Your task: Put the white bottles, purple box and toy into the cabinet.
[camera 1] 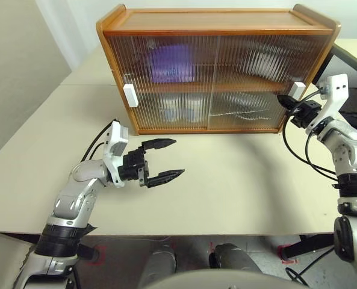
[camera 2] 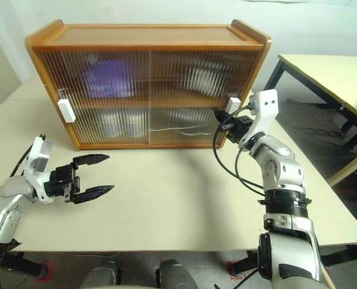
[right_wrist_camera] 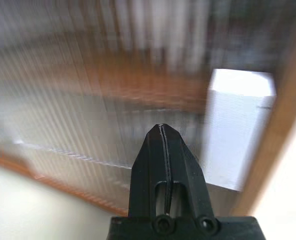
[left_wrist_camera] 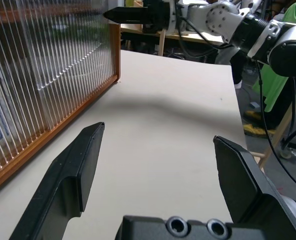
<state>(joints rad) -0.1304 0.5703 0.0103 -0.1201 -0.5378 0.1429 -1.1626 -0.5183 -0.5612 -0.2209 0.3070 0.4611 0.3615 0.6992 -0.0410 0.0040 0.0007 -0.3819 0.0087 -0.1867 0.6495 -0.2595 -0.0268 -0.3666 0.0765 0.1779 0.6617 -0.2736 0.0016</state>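
Two end effectors | left [camera 1: 164,159] agape | right [right_wrist_camera: 160,131] pinched empty, facing cabinet [camera 1: 214,30] handle [right_wrist_camera: 237,127]

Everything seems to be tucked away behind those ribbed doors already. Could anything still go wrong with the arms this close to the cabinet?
Possibly. The right gripper, fingers shut, sits right beside the cabinet's right-hand white handle, so a careless pull-back might catch it and drag the door. The left gripper hangs open low over the table; a sideways sweep could clip the cabinet's front.

purple box [camera 1: 169,65] blurred behind ribbed doors, lower-shelf items [camera 1: 181,108] indistinct
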